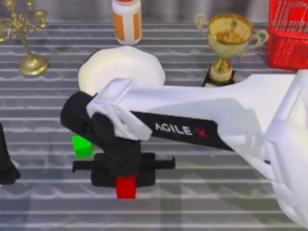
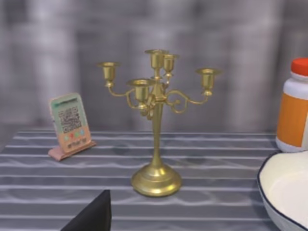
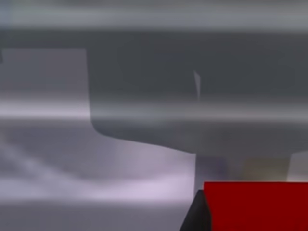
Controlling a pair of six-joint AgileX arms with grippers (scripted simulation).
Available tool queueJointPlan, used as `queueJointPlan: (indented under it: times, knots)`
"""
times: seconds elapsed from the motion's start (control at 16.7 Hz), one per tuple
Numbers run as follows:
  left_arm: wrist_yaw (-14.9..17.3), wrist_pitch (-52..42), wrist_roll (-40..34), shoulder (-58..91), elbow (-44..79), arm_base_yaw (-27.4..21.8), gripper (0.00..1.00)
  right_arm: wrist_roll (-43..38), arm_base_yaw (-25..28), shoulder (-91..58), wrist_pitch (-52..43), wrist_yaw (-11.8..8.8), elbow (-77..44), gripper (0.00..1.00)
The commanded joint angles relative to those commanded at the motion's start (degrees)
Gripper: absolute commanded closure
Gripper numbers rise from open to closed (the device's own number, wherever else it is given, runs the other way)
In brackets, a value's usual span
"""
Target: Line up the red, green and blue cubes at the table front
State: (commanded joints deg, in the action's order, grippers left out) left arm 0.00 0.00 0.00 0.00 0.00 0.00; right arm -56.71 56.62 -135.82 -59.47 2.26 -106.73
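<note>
Red cube (image 1: 126, 186) sits near the front of the grey striped desk (image 1: 216, 192), right under the right pincer (image 1: 125, 180). The pincer's black fingers are on both sides of the cube, but I cannot tell if they squeeze it or just stand beside it. In the right wrist view the red cube (image 3: 255, 206) shows close up. The green cube (image 1: 82, 146) lies on the desk just to the left of the pincer, a bit farther back. A white bowl (image 1: 120, 70) sits behind it. The left pincer (image 1: 7, 163) is parked at the left edge of the desk; I cannot tell its state. A gold candle holder (image 2: 156, 120) stands at the back left.
</note>
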Motion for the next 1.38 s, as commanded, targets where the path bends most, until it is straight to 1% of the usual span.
queueJointPlan:
  times: [0.72, 0.78, 1.38]
  knots:
    - [0.0, 0.0, 0.0, 0.0, 0.0, 0.0, 0.0, 0.0, 0.0, 0.0, 0.0, 0.0, 0.0, 0.02]
    - [0.0, 0.0, 0.0, 0.0, 0.0, 0.0, 0.0, 0.0, 0.0, 0.0, 0.0, 0.0, 0.0, 0.0]
    - [0.0, 0.0, 0.0, 0.0, 0.0, 0.0, 0.0, 0.03, 0.06, 0.2, -0.97, 0.01, -0.98, 0.0]
